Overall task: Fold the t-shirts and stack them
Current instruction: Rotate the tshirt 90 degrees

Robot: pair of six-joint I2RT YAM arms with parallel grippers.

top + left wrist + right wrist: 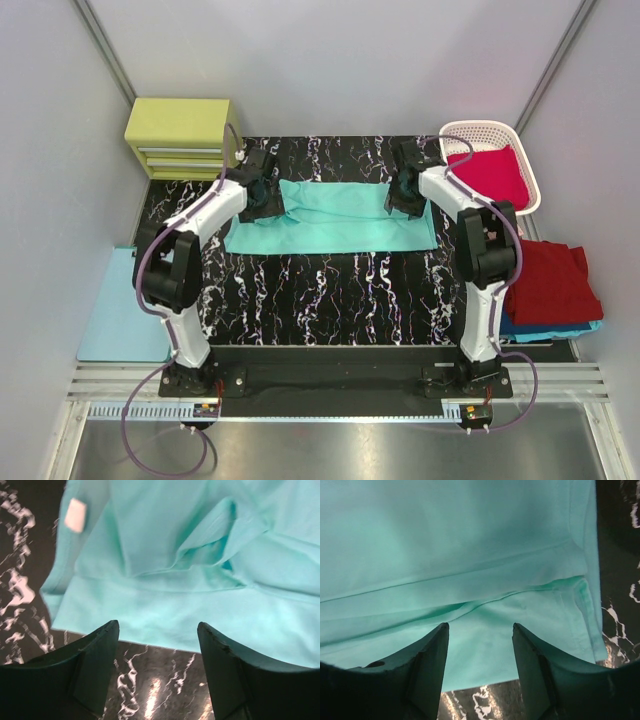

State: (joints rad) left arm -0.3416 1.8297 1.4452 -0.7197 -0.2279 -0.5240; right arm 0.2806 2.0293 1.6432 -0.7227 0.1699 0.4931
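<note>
A mint-teal t-shirt [335, 215] lies folded into a wide band across the black marbled table [330, 285]. My left gripper [268, 195] is open at the shirt's left end; in the left wrist view [157, 630] its jaws stand apart over the shirt's edge [165, 580], holding nothing. My right gripper [400, 192] is open at the shirt's right end; in the right wrist view [480, 630] its jaws stand apart over the cloth [470, 555]. A crimson shirt [492, 172] lies in the basket. A dark red shirt [548, 283] lies on a blue one [545, 328] at the right.
A white lattice basket [478, 130] stands at the back right. A yellow-green drawer box [180, 135] stands at the back left. A pale blue clipboard [115, 310] lies left of the table.
</note>
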